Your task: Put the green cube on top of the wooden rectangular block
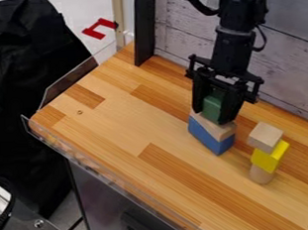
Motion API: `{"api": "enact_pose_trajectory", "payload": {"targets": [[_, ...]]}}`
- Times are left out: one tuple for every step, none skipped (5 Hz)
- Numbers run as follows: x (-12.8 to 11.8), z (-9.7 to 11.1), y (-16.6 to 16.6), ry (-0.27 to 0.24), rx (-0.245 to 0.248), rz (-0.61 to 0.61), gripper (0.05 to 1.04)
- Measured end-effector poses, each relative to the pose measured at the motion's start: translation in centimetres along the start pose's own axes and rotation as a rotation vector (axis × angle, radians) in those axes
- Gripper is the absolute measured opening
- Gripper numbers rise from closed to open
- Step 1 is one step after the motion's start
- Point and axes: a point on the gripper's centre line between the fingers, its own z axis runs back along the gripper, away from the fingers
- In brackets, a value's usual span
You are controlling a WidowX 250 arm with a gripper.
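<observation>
Ideally, the green cube [213, 106] gripped by the claw [213, 115] should be levelled on the wooden rectangular block [216, 128] before release, the yellow block [270, 157] toward five o'clock left untouched.

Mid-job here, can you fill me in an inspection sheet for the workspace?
Surface: wooden tabletop, no spill seen.
Job's things: green cube over wooden block, which sits on blue block; cube's contact with the wood unclear.
Clutter: separate stack, wooden cube on yellow block on wooden cylinder.
Gripper: fingers closed on green cube.
Cables: black cable loops beside the arm.
Surroundings: plank wall behind; black cloth left.
</observation>
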Motion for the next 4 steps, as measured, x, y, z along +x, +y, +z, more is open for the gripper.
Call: {"api": "enact_pose_trajectory", "payload": {"targets": [[-0.08,0.04,0.16,0.002,-0.004,0.008,0.593],[-0.08,0.04,0.13,0.002,-0.005,0.01,0.593],[-0.16,0.04,0.18,0.007,-0.003,0.009,0.642],[-0.23,-0.03,0.36,0.035,0.007,0.018,0.926]]}}
